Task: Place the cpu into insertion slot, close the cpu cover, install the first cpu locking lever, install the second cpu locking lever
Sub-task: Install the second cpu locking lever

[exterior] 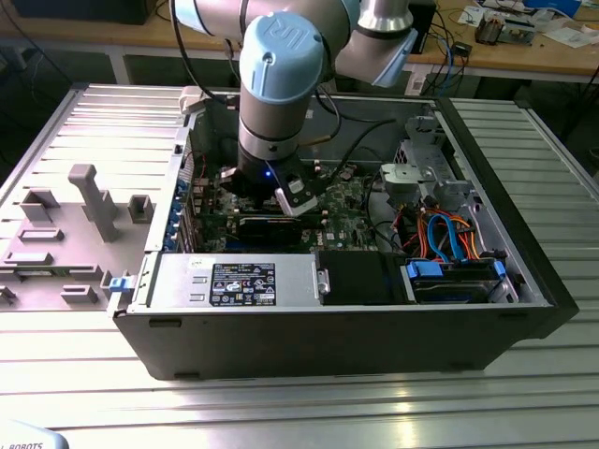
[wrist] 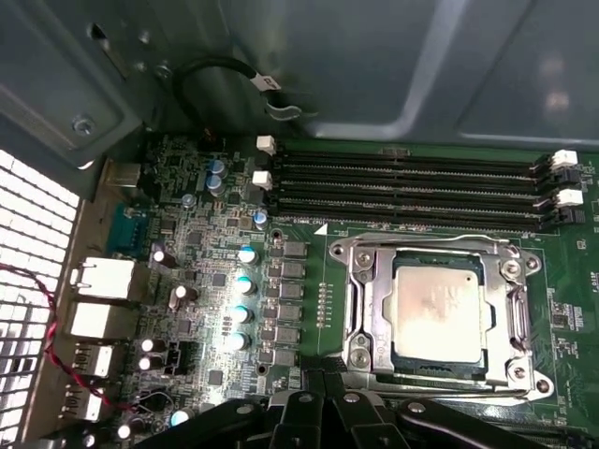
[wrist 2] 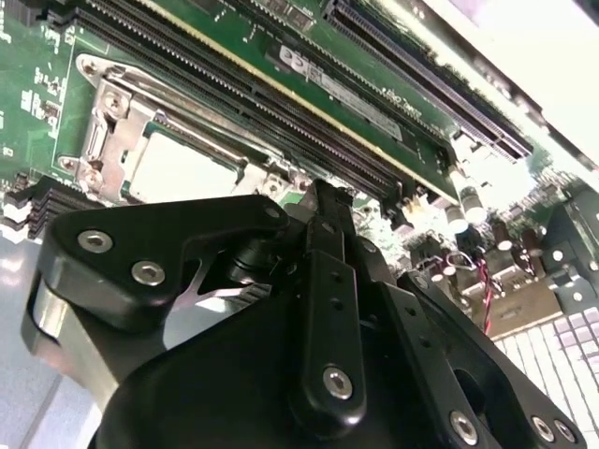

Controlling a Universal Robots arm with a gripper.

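On the exterior view's left, grey fixture blocks (exterior: pixel 94 201) standing on the ribbed metal worktop (exterior: pixel 299 412). At the middle, an open computer case (exterior: pixel 328 337) lying on its side, with the arm (exterior: pixel 281 65) reaching down into it over the green motherboard (exterior: pixel 351 220). Toward the exterior view's right, blue and orange cables (exterior: pixel 449 234) bundled inside the case.

In the first wrist view, the cpu (wrist: pixel 438 313) seated flat in the insertion slot (wrist: pixel 440 363), beside the long black memory slots (wrist: pixel 412 187). Over it, the cpu cover (wrist: pixel 370 309) lowered, framing the silver top through its cut-out. Near the socket's edge, the pincer (wrist: pixel 323 412), tips pressed together and gripping nothing. Also seen in the second wrist view: the pincer (wrist 2: pixel 323 201) just beside the cpu (wrist 2: pixel 182 168).
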